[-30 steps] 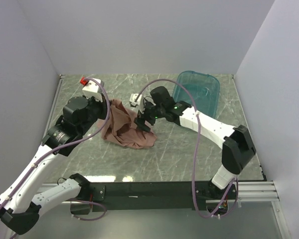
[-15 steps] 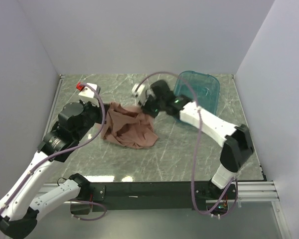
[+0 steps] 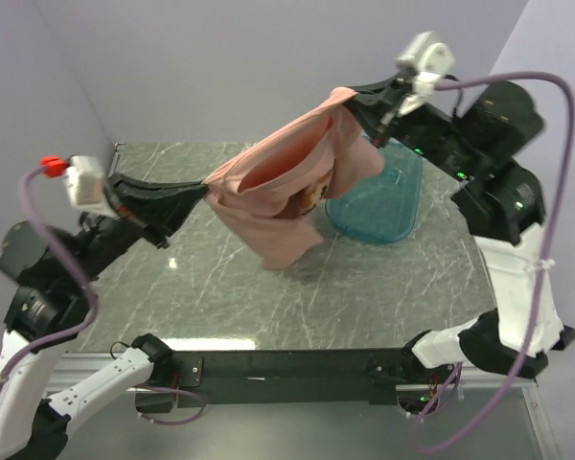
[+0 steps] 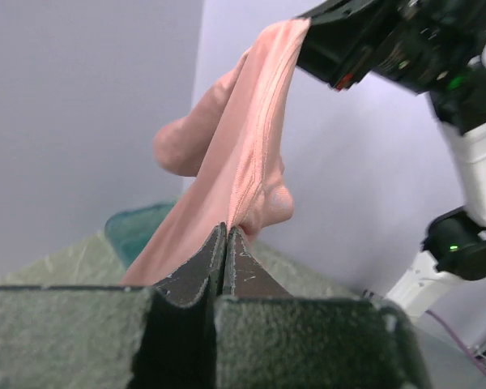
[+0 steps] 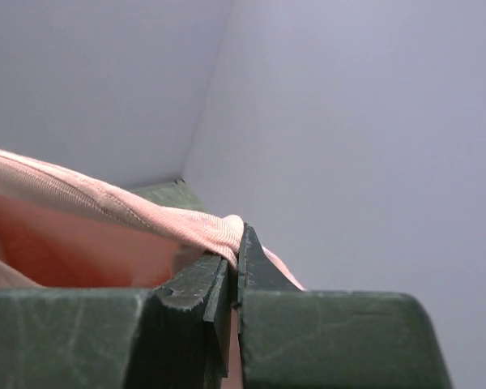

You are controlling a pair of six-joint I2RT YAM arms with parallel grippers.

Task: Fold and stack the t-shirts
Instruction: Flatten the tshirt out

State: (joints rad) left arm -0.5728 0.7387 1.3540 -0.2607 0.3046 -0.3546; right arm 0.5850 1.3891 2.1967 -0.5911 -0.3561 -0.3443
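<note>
The shirt [image 3: 278,192] hangs in the air, stretched between the two tools over the middle of the tabletop [image 3: 383,278]. A bit of its print [image 3: 311,198] shows in a fold as a red-brown patch. Any lettering there is too small to read.

The left tool [image 3: 203,192] is pinched tight on one edge of the shirt. In the left wrist view its jaws meet with the cloth [image 4: 243,154] running up from between them. The right tool [image 3: 376,129] is raised high at the far right, clamped on the opposite edge. Its wrist view shows a ribbed hem [image 5: 81,211] caught between the closed jaws. The shirt's loose body sags below that line. I cannot tell whether its lowest fold touches the tabletop.

The tabletop is grey-green with pale marble veining. A teal tub [image 3: 383,196] lies on it at the far right, partly behind the shirt. Plain pale lilac-grey walls [image 3: 220,67] close in three sides.
</note>
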